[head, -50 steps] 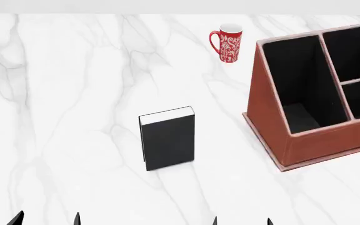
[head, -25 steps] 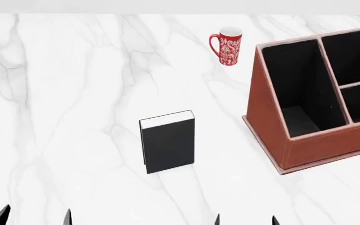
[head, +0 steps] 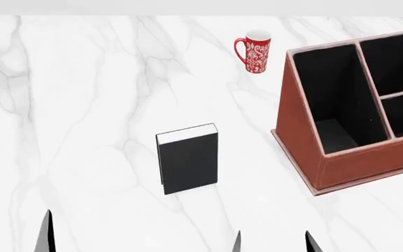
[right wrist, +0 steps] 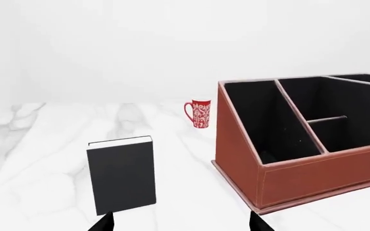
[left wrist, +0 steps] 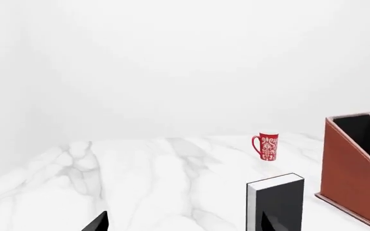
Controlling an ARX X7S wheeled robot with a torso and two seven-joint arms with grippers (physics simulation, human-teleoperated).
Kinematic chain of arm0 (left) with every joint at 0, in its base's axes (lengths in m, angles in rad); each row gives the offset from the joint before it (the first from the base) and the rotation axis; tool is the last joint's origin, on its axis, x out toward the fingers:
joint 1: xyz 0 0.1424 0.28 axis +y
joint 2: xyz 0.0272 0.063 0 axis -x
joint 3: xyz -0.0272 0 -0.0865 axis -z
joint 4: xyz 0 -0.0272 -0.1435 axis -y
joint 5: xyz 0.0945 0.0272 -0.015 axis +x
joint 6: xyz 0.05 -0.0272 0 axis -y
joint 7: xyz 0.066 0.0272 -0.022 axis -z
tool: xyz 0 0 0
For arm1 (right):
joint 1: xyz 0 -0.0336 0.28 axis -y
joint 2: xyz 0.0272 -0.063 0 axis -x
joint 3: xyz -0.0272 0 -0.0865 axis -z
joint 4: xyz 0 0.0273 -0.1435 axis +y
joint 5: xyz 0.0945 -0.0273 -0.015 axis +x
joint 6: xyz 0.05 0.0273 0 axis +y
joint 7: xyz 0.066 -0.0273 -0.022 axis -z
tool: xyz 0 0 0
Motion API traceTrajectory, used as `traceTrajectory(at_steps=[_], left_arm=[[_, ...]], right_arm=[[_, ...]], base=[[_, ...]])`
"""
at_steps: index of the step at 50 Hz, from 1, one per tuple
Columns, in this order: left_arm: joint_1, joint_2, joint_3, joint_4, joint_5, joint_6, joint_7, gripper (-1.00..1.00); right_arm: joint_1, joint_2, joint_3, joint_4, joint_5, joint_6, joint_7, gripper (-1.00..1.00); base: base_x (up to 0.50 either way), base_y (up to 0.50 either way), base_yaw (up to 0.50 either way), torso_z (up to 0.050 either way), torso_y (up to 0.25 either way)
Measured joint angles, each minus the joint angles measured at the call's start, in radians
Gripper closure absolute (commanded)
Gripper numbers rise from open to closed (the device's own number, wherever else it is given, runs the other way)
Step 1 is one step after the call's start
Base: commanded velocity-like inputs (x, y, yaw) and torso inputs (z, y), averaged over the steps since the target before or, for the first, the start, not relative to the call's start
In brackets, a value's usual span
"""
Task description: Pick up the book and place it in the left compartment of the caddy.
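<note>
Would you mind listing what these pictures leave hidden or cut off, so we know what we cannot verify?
- The caddy: its right part runs off the head view's edge, and off the right wrist view's.
- The left compartment: its near floor is hidden by the front wall.
- The book: its lower part is cut off in the left wrist view.
- Left gripper and right gripper: only fingertips show at the bottom edges.

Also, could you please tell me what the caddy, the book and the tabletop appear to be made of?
The caddy looks like reddish-brown leather or leatherette, matte, with pale stitched-looking rims and black lining. The book appears to be a hardcover, matte black cover, white paper page edges. The tabletop looks like polished white marble with grey veins, though it may be laminate.
</note>
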Motion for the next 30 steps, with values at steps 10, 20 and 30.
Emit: traceTrajectory(at_steps=[10, 20, 30], left_arm=[[-0.017, -0.019, -0.017, 0.08, -0.025, -0.053, -0.011, -1.0], [-0.015, -0.037, -0.039, 0.125, -0.047, -0.068, -0.017, -1.0], [0.007, -0.058, -0.085, 0.157, -0.084, -0.059, -0.025, -1.0]], right_arm=[[0.016, 0.014, 0.009, -0.115, 0.036, 0.083, 0.018, -1.0], [0.016, 0.031, 0.036, -0.212, 0.074, 0.139, 0.035, -1.0], [0.009, 0.045, 0.048, -0.293, 0.102, 0.196, 0.054, -1.0]], base=[[0.0, 0.0, 0.0, 0.0, 0.0], [0.0, 0.0, 0.0, 0.0, 0.0], [0.0, 0.0, 0.0, 0.0, 0.0]])
